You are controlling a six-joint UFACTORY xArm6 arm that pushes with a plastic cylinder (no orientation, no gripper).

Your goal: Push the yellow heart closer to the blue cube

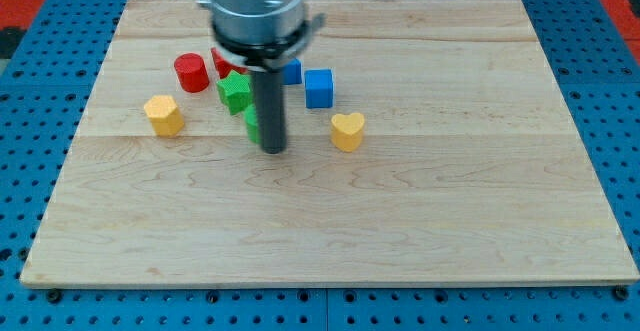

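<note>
The yellow heart (pixel 347 130) lies on the wooden board, just right of centre. The blue cube (pixel 318 88) stands a short way above it and slightly to its left, with a small gap between them. My tip (pixel 273 149) rests on the board to the left of the yellow heart, about a block's width and a half away, and below-left of the blue cube. The rod hides part of a green block (pixel 251 121) behind it.
A green star-shaped block (pixel 234 92), a red cylinder (pixel 191 72), another red block (pixel 221 62) partly hidden by the arm, a second blue block (pixel 292 71) and a yellow hexagonal block (pixel 163 115) lie in the upper left part of the board (pixel 420 221).
</note>
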